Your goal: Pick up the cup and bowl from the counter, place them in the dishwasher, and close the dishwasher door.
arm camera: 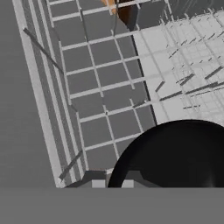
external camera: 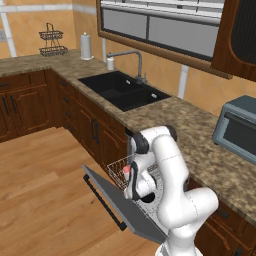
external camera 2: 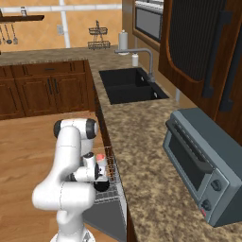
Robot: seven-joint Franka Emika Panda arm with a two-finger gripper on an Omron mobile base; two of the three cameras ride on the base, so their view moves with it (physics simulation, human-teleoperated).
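The tool (arm camera: 112, 183) is nipped nearly shut on the rim of the small shallow all-black bowl (arm camera: 179, 157) over the white wire rack (arm camera: 109, 87) — likely light, stiff, slick-sided — so its thin rim looks the surest hold.

The dishwasher door (external camera: 117, 207) is hanging down and out over the floor (external camera: 40, 190), under the edge of the counter (external camera: 195, 135). The rack (external camera: 119, 172) is sitting in the dishwasher (external camera 2: 111, 194) just behind that door, and the cup (external camera: 126, 171) is resting in the rack. The bowl (arm camera: 179, 155) is hanging just above the rack, beside the cup. On the counter, the sink (external camera: 122, 90) is lying far left, and the toaster oven (external camera: 237, 127) is standing right of it.
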